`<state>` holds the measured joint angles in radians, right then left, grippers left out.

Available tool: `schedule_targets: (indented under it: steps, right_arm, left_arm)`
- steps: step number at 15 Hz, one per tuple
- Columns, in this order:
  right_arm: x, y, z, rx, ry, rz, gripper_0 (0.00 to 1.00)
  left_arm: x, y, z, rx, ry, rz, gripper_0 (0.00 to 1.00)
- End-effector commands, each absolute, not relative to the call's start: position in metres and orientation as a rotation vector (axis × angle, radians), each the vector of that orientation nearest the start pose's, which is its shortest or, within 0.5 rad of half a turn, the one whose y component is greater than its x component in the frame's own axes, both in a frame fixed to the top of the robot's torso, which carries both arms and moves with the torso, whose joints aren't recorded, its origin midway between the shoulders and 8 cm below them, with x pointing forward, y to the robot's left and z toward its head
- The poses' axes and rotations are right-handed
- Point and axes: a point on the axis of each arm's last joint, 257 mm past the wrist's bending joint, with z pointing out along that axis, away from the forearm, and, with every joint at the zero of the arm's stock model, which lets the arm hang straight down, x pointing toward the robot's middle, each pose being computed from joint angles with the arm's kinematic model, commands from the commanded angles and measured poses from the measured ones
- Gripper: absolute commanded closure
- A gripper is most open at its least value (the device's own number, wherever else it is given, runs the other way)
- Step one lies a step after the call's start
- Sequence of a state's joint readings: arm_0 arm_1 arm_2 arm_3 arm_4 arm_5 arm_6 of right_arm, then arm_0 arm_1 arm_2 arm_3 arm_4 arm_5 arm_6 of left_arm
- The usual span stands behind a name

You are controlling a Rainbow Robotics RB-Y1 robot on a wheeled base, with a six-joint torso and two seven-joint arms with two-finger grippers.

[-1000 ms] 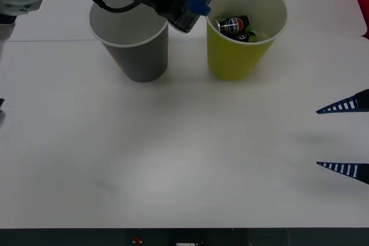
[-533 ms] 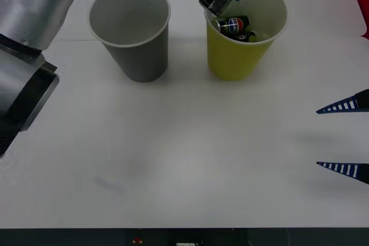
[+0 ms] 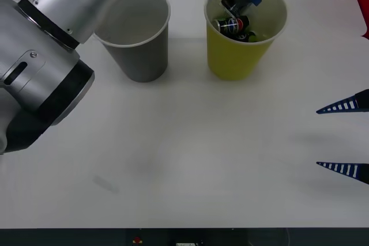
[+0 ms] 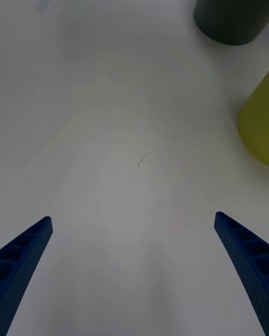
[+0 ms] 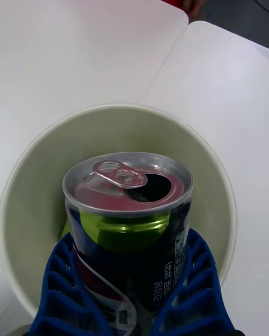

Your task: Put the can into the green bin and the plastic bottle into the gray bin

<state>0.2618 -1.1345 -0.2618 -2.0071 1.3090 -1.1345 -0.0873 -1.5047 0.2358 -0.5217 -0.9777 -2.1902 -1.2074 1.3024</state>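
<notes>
Closest to you, your right gripper (image 3: 344, 136) hangs over the bare white table (image 3: 184, 159) at the right edge, fingers spread wide with nothing between them, well apart from both bins. Looks parked so it stays out of the other arm's way.

Further out, the gray bin (image 3: 136, 38) stands on the left with your left arm's silver housing reaching over its rim. I can't spot a plastic bottle in it or anywhere else, so that half looks not yet done.

Just beside it on the right is the green bin (image 3: 242, 44), and that's where the action is. Your left gripper (image 5: 131, 291) sits right over its mouth with the blue fingers clamped around the can (image 5: 129, 213), an opened drink can held at a tilt, pull-tab top facing the wrist camera, dark label with some green. It's centred inside the pale rim, so I'd guess letting go there drops it clean inside.
</notes>
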Motion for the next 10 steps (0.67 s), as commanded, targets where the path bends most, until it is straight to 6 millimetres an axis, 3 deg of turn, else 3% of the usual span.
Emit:
schedule_targets:
  steps: [1,2,3,10]
  right_arm:
    - [0.3413,-0.2858,-0.1666,-1.634,1.596,0.209,0.00]
    - [0.3413,-0.2858,-0.1666,-1.634,1.596,0.209,0.00]
    - [0.3413,-0.2858,-0.1666,-1.634,1.596,0.209,0.00]
    - [0.3413,-0.2858,-0.1666,-1.634,1.596,0.209,0.00]
  left_arm:
    - [0.5812,-0.1307,0.0160,1.240,1.906,-0.212,0.84]
    - [0.5817,-0.1303,0.0155,1.242,1.904,-0.210,0.28]
    - [0.5819,-0.1304,0.0164,1.245,1.900,-0.206,0.00]
    - [0.5775,-0.1258,0.0195,1.313,1.848,-0.209,0.00]
